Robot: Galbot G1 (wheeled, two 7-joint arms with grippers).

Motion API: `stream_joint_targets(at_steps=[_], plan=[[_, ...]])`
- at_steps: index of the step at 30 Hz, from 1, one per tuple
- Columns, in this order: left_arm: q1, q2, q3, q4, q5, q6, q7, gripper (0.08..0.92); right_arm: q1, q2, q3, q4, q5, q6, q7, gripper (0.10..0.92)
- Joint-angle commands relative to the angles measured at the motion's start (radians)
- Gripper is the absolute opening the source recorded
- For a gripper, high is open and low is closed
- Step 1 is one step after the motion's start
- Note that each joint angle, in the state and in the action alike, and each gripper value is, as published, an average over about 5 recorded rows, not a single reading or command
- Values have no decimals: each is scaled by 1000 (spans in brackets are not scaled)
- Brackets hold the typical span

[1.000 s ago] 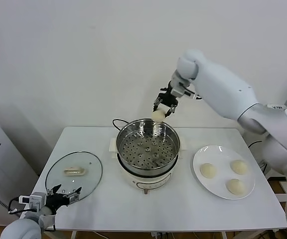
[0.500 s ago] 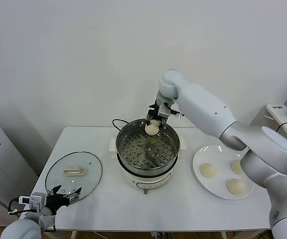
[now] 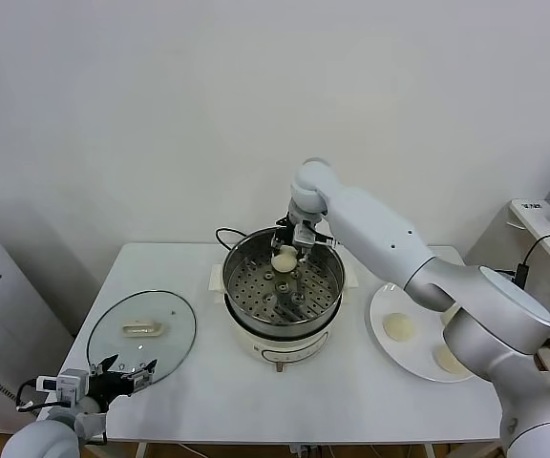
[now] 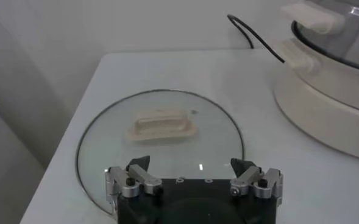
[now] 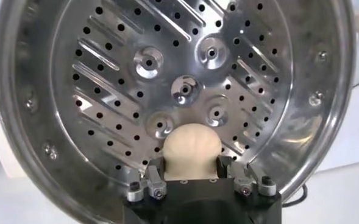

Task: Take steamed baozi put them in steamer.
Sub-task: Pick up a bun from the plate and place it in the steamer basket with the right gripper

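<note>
The right gripper [image 5: 190, 172] pinches one baozi [image 5: 191, 151] between its fingers inside the steamer [image 3: 243, 250] — perforated floor directly beneath; left gripper [image 4: 194, 179] spread, parked over the glass lid [image 4: 106, 140] — well apart.

Plate [image 3: 390, 301] and two baozi [image 3: 448, 359] partly behind right arm.

Glossy white rounded right arm [image 3: 399, 243] with bulbous joints; black tool [image 5: 191, 175] behind it, silver finger brackets with small screws.
</note>
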Motion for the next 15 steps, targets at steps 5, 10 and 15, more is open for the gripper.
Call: stream_joint_targets(at_steps=[5,10,15], plan=[[1,-2,1,2,0,0,0,823,1,-11,0,22,10,49,32,784],[3,-6,-2,0,1,0,0,823,124,-58,-77,4,239,49,-31,821],[10,-10,-10,-3,1,0,-1,823,286,-133,-236,-26,556,-8,-103,822]])
